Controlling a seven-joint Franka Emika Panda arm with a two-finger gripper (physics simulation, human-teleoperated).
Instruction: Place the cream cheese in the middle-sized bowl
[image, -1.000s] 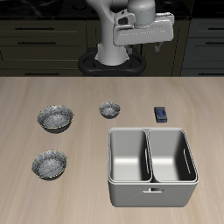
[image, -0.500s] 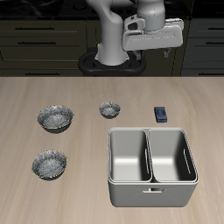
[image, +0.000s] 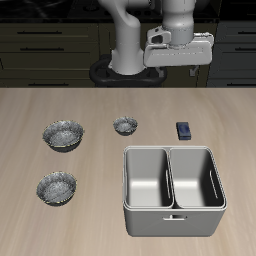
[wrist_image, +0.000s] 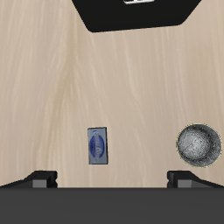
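Observation:
The cream cheese (image: 184, 130), a small dark blue box, lies flat on the wooden table behind the metal bin; it also shows in the wrist view (wrist_image: 98, 144). The middle-sized bowl (image: 56, 187) stands near the table's front edge, far from the box. My gripper (image: 185, 62) hangs high above the table's back, behind the cream cheese and well clear of it. In the wrist view the gripper (wrist_image: 114, 179) has its fingers (wrist_image: 42, 178) wide apart with nothing between them.
A slightly larger, deeper silvery bowl (image: 62, 134) stands behind the middle-sized one. The smallest bowl (image: 125, 125) sits beside the cream cheese and shows in the wrist view (wrist_image: 199, 144). A two-compartment metal bin (image: 173, 215) stands near the front edge.
My gripper has moved sideways along the back of the table to a spot behind the cream cheese, and dropped a little. Nothing on the table has moved.

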